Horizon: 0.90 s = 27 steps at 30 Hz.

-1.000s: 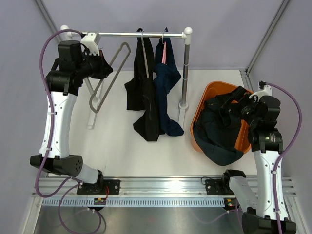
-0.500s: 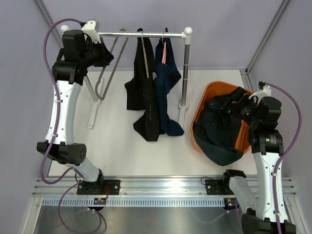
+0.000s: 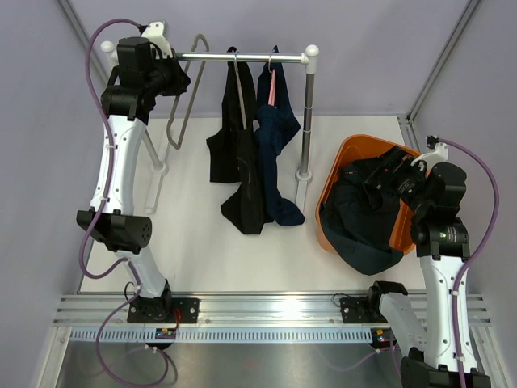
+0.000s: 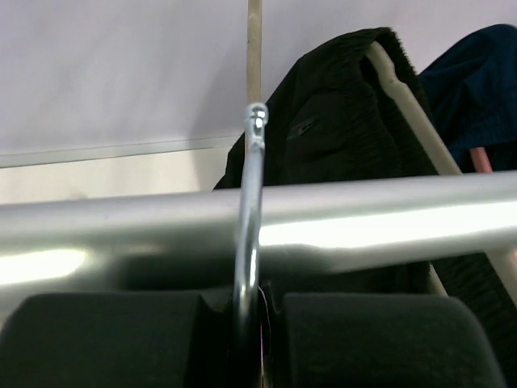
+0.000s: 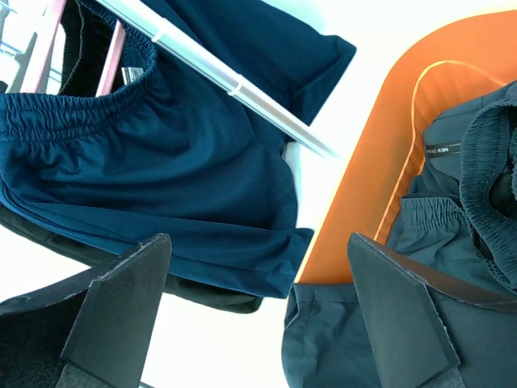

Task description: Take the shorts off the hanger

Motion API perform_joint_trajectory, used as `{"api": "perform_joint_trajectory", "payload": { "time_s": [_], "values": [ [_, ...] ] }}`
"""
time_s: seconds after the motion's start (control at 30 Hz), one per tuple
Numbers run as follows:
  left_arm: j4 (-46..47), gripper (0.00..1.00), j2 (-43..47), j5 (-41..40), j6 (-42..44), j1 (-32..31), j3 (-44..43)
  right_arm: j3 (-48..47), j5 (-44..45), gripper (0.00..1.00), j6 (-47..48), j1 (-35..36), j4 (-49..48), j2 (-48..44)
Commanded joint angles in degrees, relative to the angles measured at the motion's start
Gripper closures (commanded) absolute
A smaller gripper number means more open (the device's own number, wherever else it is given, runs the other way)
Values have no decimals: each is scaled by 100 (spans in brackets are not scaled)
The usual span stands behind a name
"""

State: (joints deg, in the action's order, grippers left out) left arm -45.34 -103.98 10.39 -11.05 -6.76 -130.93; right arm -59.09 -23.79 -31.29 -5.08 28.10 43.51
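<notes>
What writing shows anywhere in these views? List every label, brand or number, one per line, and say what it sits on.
Nothing can be quoted with certainty.
Black label on the plain cloth of the dark shorts in the orange basket: pale letters, too small and turned sideways to read.
Small red and yellow mark on the rail by the left arm's base: too small to tell whether it is text.
</notes>
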Motion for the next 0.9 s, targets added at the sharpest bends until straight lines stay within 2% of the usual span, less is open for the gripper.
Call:
{"api": "perform_joint_trajectory", "payload": {
  "time_s": [0.0,0.2,0.3,0.33,0.43,0.7,0.87],
  "values": [
    [280,100,-69,-248,-20,35,-275,38,-231,1,44,42,-217,-44],
    [193,97,-69,-503,103,44,-108,99,-231,0,44,69,-226,-53],
    [227,87,18,-451,129,44,67,117,-231,1,44,78,-226,-61],
    [245,79,45,-450,129,44,112,117,-223,1,44,78,-217,-62],
    [289,69,168,-451,156,35,305,126,-222,0,44,95,-217,-79],
    [289,61,598,-565,217,35,516,170,-214,1,44,95,-164,-88],
    [377,59,1266,-872,173,35,832,161,-170,0,61,113,-129,-132]
  ]
}}
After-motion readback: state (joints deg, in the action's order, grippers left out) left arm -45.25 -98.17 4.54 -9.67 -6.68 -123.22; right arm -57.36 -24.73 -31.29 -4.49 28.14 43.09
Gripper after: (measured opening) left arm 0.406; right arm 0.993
